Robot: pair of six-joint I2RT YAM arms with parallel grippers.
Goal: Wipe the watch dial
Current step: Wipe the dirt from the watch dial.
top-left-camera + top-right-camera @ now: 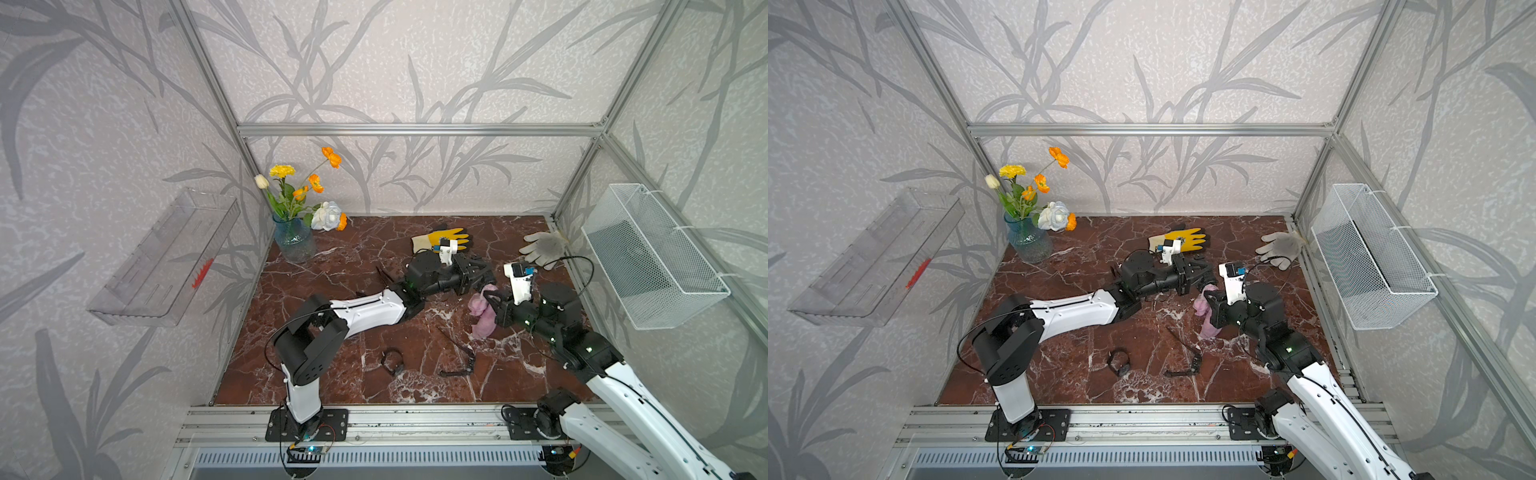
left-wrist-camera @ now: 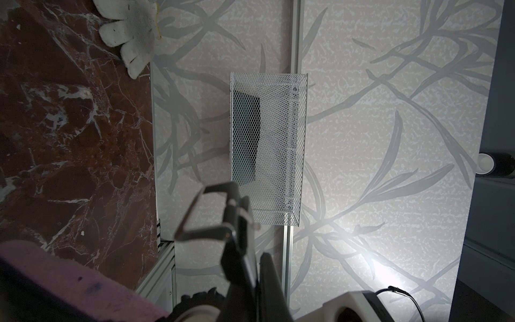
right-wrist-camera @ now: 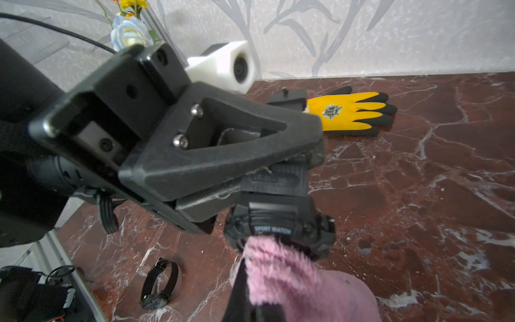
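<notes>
Right of centre in both top views, the sport watch (image 3: 278, 225) is held above the table (image 1: 332, 324) between the two arms. Its case is seen best at lower centre of the right wrist view. The left jaws are closed on its strap (image 3: 278, 178) just above the case. The right jaws are closed on a pink fleece cloth (image 3: 281, 276), whose fluffy end is pressed against the dial.

The watch is judged light, with a stiff resin case and a pliant strap. Because it is gripped by the strap alone, the case may be expected to hinge away under wiping pressure. A hold close to the case, with the dial left bare, is therefore judged best. The dial glass is probably smooth and easily scratched, while the cloth is soft and yielding, so light strokes should suffice.

The table is a glossy red-brown marble-patterned slab, likely slippery. Toward lower centre, a looped wristwatch (image 1: 392, 362) and an open-strapped wristwatch (image 1: 469, 360) are laid on it. A yellow work glove (image 1: 446, 237) and a grey knit glove (image 1: 542, 246) are seen higher up, at centre right, and a glass vase of flowers (image 1: 294, 243) at centre left.

The cell is framed in aluminium profile and panelled with leaf-patterned wallpaper. A white mesh basket (image 1: 665, 266) is hung at the right and a clear plastic shelf (image 1: 162, 266) at the left.
</notes>
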